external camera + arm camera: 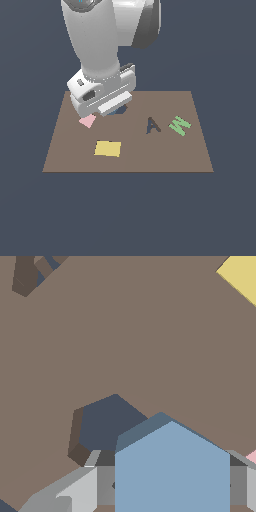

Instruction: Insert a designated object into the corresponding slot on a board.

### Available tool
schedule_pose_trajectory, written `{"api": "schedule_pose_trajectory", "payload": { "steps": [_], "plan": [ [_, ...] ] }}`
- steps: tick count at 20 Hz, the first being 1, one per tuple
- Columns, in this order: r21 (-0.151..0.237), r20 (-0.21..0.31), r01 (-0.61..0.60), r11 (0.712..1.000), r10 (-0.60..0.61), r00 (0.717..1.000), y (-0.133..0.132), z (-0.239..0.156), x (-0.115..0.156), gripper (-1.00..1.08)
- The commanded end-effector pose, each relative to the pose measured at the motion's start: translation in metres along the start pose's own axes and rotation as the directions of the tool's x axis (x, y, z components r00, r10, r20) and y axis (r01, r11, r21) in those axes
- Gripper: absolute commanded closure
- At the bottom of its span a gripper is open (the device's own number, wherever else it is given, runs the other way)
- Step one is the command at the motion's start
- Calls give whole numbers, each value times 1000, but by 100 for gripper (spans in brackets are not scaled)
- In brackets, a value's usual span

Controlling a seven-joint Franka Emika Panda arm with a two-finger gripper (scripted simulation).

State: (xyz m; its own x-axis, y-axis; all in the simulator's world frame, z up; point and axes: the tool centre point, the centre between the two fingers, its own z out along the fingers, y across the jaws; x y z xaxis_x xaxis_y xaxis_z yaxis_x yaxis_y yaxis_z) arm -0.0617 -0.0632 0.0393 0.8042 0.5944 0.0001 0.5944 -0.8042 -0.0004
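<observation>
Now the claw (172, 483) grips the blue block (172, 466) just beside the dark hexagon slot (107, 426) in the brown board (165, 155) (pink square (88, 121) close by).

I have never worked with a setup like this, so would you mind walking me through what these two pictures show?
Both pictures are simulator renders of one robot arm. The exterior view looks at the scene from off the arm: the white arm reaches down over a brown board, and its end effector hangs low above it. On the board lie a yellow rectangle, a pink square partly hidden by the arm, a green letter piece, and a dark A-shaped cutout.

The wrist view comes from a camera on the arm itself, looking down past the end effector. There the grey fingers flank a blue block, so it appears held. Just beyond it is a dark hexagon-shaped slot, which the block has not yet entered.
</observation>
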Motion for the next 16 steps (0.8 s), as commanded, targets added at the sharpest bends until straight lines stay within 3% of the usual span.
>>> {"api": "schedule_pose_trajectory", "payload": {
  "steps": [1,16],
  "plan": [
    [-1,0,-44,999,44,999,-10,-1,2,108],
    [0,-1,-147,989,147,989,-34,-1,10,108]
  ]
}}
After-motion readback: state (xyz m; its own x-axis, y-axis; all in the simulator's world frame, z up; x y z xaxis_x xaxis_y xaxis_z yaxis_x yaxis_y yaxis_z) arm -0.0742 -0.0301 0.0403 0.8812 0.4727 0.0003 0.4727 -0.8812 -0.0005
